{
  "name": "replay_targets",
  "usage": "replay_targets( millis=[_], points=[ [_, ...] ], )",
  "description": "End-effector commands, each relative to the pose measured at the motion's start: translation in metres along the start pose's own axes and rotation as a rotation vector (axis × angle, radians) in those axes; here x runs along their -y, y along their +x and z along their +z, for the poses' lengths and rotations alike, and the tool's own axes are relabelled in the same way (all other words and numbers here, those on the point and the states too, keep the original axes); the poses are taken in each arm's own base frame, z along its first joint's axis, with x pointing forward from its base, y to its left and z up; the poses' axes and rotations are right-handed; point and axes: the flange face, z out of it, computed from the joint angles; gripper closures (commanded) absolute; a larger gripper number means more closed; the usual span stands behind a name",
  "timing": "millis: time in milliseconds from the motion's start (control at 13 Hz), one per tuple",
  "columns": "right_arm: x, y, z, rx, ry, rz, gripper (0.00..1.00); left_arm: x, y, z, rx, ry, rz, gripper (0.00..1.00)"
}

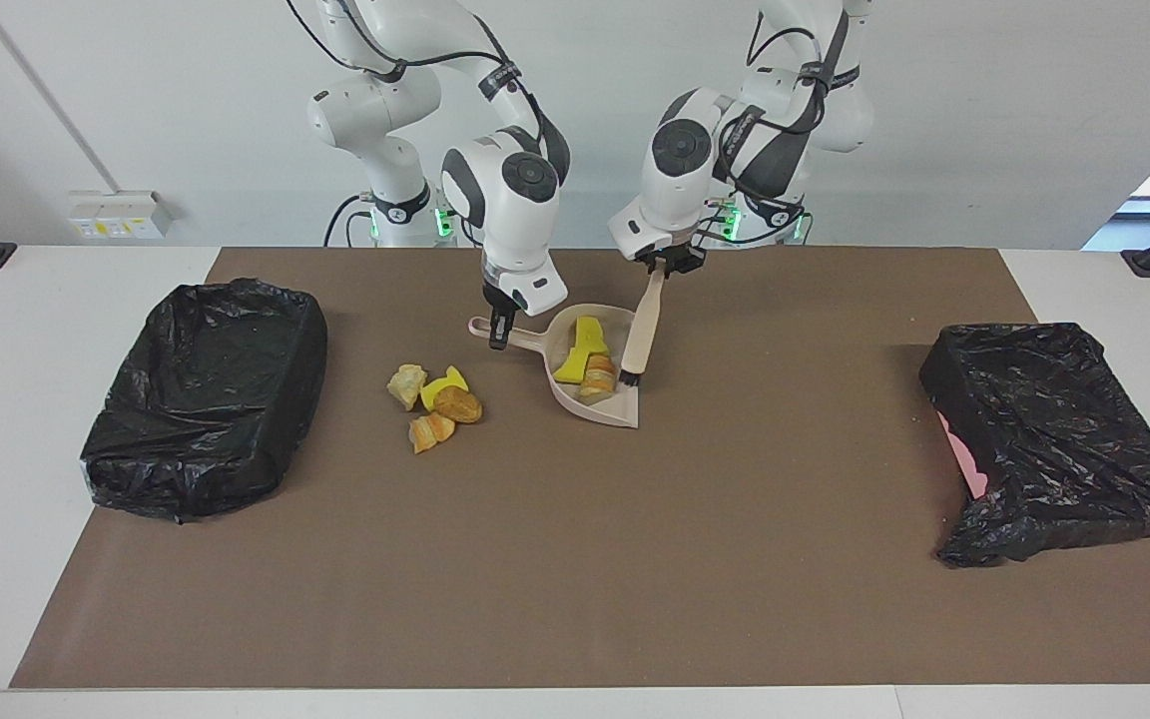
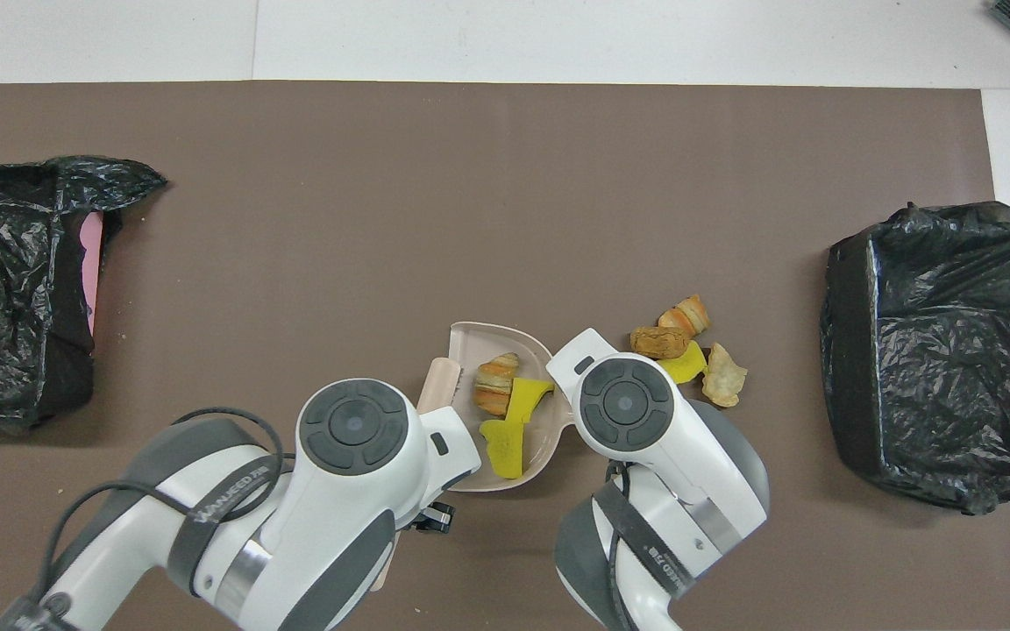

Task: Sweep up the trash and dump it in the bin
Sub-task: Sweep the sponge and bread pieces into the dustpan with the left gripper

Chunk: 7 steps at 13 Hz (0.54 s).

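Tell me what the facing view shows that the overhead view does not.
Only the facing view shows both grips: the left gripper shut on the brush handle, the right gripper shut on the dustpan handle. It also shows the arm bases and the wall.

Both views show the pan's inside, and the pink patch on one bag.

Both show three scraps in the pan, four scraps on the mat beside it, and two black bags.
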Motion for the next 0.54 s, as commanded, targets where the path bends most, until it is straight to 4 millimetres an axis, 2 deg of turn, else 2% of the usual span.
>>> replay_targets(
  millis=[0, 77, 154, 307, 461],
  points=[
    [-0.003, -0.001, 0.002, 0.004, -0.024, 0.017, 1.00, 0.015, -0.033, -0.027, 0.019, -0.009, -0.135, 1.00],
    [-0.005, -0.005, -0.003, 0.008, -0.020, 0.024, 1.00, 0.012, -0.037, -0.026, 0.013, -0.007, -0.164, 1.00],
    [-0.014, -0.019, -0.012, 0.002, -0.021, 0.050, 1.00, 0.008, -0.043, -0.022, 0.008, -0.003, -0.160, 1.00],
    [-0.027, -0.052, -0.039, -0.003, -0.020, 0.094, 1.00, -0.012, -0.056, -0.008, 0.002, 0.013, -0.179, 1.00],
    [-0.037, -0.104, -0.069, -0.022, -0.021, 0.147, 1.00, -0.060, -0.072, 0.046, -0.060, 0.026, -0.220, 1.00]
  ],
)
